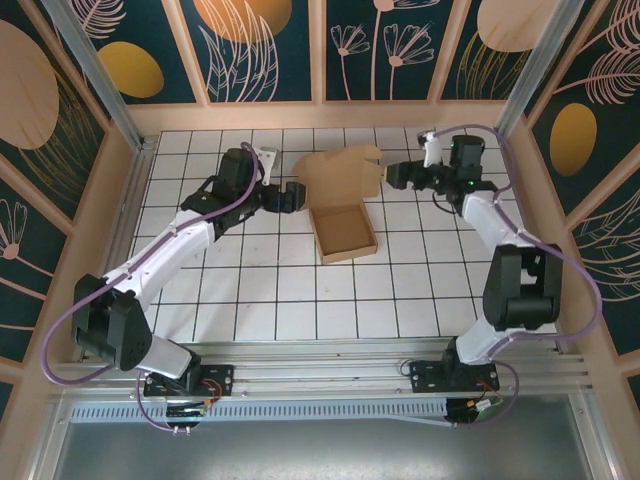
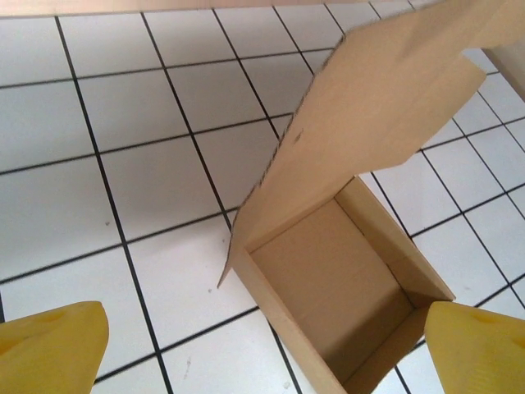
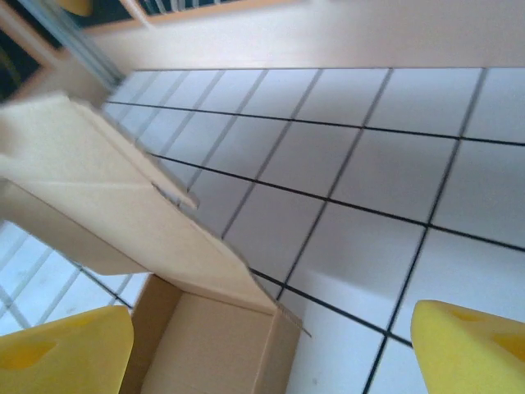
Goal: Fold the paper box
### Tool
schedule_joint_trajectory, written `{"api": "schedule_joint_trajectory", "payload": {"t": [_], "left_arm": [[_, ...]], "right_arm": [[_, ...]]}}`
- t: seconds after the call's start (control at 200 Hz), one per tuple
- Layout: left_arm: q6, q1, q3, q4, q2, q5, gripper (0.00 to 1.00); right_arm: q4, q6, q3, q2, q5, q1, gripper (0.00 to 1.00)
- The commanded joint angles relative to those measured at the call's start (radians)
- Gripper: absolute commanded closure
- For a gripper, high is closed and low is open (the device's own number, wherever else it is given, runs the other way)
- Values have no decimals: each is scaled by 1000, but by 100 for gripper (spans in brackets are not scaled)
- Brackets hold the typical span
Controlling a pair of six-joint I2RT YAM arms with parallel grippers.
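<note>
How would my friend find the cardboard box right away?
Start at the white tiled table. Near its middle sits the box: a shallow square tray, open on top, with its lid lifted at the far side. It is the only plain brown thing on the tiles.

The open paper box (image 3: 213, 345) sits on white tiles (image 3: 369, 164) between 2 spread yellow fingers (image 3: 472, 349).
</note>
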Motion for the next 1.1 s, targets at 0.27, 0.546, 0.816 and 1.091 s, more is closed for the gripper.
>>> {"api": "schedule_joint_trajectory", "payload": {"t": [0.27,0.546,0.816,1.091], "left_arm": [[11,2,52,81,126,20,3],[71,3,40,138,187,18,17],[16,3,26,209,251,50,43],[-45,2,-22,249,197,89,81]], "right_arm": [[231,87,10,177,-321,-12,21],[390,93,-73,161,-226,46,44],[418,111,-69,115,-143,75,67],[474,143,-193,6,31,122,84]]}}
